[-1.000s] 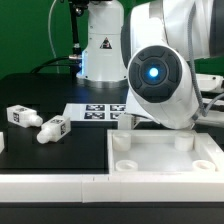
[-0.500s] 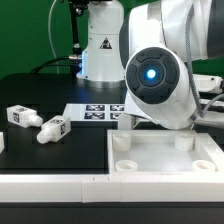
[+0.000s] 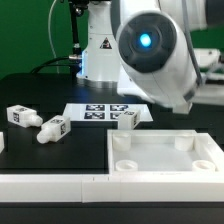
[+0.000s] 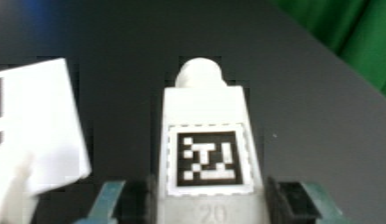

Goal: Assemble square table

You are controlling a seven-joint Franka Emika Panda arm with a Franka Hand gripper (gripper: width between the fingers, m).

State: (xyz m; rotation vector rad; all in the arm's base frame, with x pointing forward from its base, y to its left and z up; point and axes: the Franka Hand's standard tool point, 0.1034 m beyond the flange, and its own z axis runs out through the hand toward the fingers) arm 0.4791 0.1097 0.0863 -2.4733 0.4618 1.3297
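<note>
Several loose legs (image 3: 20, 116) (image 3: 52, 128) appear only in the exterior view; only the wrist view shows jaws clamping a leg (image 4: 204, 130).

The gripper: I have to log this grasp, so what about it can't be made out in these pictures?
1. Wrist view: the gripper has its fingers cut off by the picture's edge, so whether they touch the leg is not shown.
2. Exterior view: the blurred arm hides the gripper entirely.
3. Exterior view: the leg under the arm is small and partly covered; whether it is lifted off the marker board cannot be told.
</note>
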